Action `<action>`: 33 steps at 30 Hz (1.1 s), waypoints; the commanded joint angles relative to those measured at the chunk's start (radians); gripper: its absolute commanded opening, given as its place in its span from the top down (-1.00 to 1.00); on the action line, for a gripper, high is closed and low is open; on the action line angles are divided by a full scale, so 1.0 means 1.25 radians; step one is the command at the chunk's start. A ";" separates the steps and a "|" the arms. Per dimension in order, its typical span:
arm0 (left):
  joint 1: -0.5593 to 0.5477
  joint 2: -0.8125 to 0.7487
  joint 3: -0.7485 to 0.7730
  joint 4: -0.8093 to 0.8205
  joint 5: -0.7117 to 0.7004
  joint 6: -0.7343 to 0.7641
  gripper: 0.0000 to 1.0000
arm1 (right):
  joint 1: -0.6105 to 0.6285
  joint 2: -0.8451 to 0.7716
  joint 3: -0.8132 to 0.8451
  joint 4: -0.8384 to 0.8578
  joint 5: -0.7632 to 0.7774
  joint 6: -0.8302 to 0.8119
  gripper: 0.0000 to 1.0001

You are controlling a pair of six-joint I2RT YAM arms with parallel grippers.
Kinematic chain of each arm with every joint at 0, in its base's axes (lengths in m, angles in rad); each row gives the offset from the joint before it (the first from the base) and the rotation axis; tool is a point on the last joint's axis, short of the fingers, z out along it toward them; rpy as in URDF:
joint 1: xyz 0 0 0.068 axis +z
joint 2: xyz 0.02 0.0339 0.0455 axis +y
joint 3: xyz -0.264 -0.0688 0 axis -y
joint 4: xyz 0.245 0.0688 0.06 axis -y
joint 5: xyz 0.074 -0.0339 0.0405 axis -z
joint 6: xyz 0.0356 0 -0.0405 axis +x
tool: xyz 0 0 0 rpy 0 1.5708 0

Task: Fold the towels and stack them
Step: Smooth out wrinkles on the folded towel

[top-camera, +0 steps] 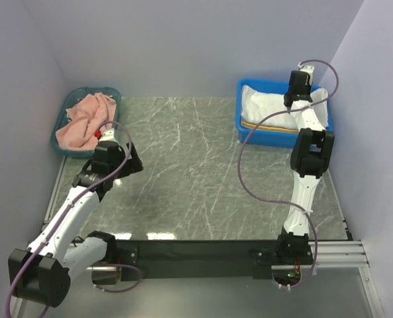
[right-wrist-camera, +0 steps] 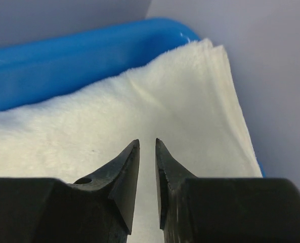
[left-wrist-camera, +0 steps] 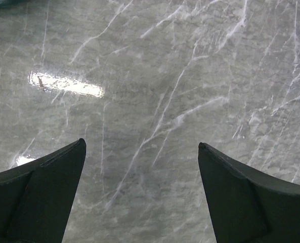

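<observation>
Right wrist: white towel (right-wrist-camera: 155, 101) just beyond narrowly parted fingers (right-wrist-camera: 123, 177).

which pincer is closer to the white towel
Right. The right pincer is directly over the white towel in the blue bin; the left pincer is over the table, beside the pink towel.

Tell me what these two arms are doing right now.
The right gripper is reaching into the blue bin at the far right. Its jaws are drawn nearly together just above the folded white towel, and they pinch no cloth. The left gripper hangs wide open over the bare marble table, holding nothing. A crumpled pink towel lies unfolded in the teal basket at the far left.
</observation>
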 commanded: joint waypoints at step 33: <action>0.003 0.036 0.001 0.035 0.024 0.006 -0.96 | -0.081 0.043 0.092 -0.061 0.033 0.044 0.49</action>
